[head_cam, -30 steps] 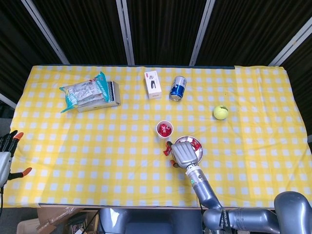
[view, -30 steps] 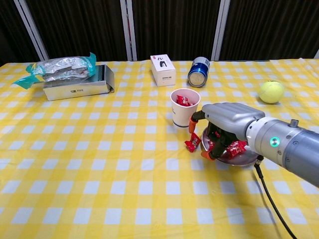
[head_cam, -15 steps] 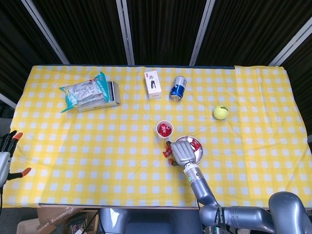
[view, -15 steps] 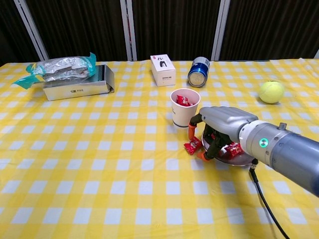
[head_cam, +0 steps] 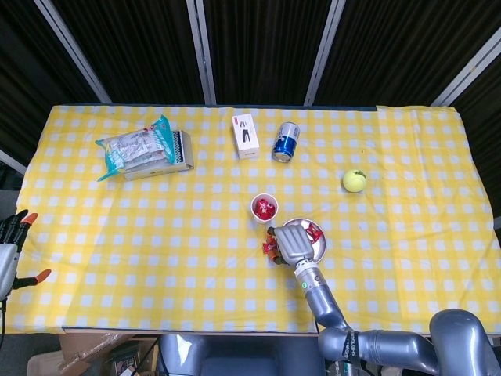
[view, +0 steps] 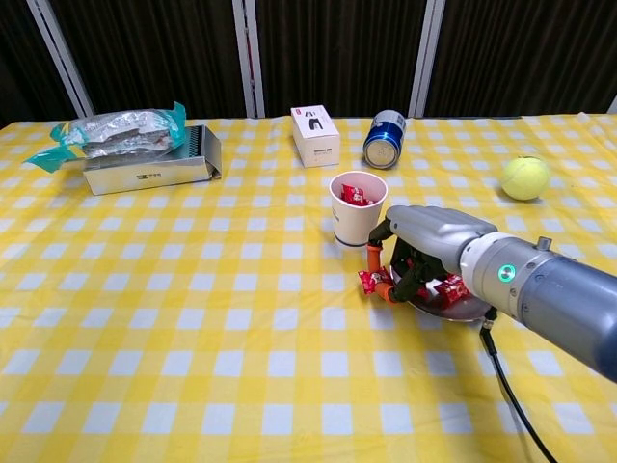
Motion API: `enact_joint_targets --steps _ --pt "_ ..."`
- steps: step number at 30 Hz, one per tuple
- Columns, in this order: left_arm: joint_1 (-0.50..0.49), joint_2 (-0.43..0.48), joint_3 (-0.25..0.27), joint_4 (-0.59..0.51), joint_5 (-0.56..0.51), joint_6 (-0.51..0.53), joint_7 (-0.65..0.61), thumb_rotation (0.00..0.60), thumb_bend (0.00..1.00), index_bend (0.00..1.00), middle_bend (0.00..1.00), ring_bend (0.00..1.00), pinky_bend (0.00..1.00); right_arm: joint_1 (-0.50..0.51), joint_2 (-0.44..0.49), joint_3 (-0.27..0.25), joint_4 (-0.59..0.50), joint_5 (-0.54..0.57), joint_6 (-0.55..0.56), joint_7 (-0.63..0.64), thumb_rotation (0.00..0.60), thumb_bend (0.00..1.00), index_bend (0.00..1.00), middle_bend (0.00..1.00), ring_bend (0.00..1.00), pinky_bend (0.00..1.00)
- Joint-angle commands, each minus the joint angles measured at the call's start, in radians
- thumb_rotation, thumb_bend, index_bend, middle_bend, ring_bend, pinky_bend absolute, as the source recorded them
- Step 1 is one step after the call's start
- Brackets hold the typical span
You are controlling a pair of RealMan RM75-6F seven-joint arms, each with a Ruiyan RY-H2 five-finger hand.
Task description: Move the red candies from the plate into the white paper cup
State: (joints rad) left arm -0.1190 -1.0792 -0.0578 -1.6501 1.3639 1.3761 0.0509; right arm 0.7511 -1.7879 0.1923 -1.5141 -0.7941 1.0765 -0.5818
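We find at least one red candy point(view: 355, 195) already in the white paper cup point(view: 355, 222) mid-surface; more wait on the plate point(view: 461, 307). Our right hand point(view: 410, 253), lower than a second ago, appears to pinch a stray candy point(view: 370, 281) beside the plate. The left hand point(head_cam: 9, 249) hangs released off the surface's left edge.

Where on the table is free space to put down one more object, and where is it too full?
Free: the whole near strip of cloth left of the right hand, and between snack box and paper cup. Crowded: around cup, plate and the fallen candy.
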Motion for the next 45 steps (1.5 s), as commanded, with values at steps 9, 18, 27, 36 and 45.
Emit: enact_joint_targets --steps 9,18,27,36,45 --pt "0.002 0.0 0.001 0.003 0.005 0.004 -0.008 0.6 0.07 0.0 0.0 0.0 0.0 -0.038 0.078 -0.014 -0.126 -0.057 0.043 0.022 0.6 0.59 0.6 0.87 0.85 0.95" --pt "0.004 -0.002 0.003 0.007 0.01 0.008 -0.008 0.6 0.07 0.0 0.0 0.0 0.0 -0.061 0.215 0.065 -0.278 -0.122 0.1 0.083 0.6 0.6 0.6 0.86 0.85 0.95" --pt "0.0 -0.004 0.004 0.008 0.008 0.0 -0.004 0.6 0.07 0.0 0.0 0.0 0.0 -0.004 0.246 0.165 -0.257 -0.047 0.07 0.081 0.6 0.6 0.6 0.86 0.85 0.95" --pt "-0.001 0.001 0.006 0.004 0.003 -0.012 -0.017 0.6 0.07 0.0 0.0 0.0 0.0 0.075 0.158 0.18 -0.112 0.033 0.016 0.067 0.6 0.6 0.6 0.87 0.85 0.95" --pt "0.001 0.011 0.01 -0.001 -0.002 -0.02 -0.03 0.6 0.07 0.0 0.0 0.0 0.0 0.112 0.092 0.167 0.001 0.063 -0.026 0.082 0.6 0.6 0.6 0.87 0.85 0.95"
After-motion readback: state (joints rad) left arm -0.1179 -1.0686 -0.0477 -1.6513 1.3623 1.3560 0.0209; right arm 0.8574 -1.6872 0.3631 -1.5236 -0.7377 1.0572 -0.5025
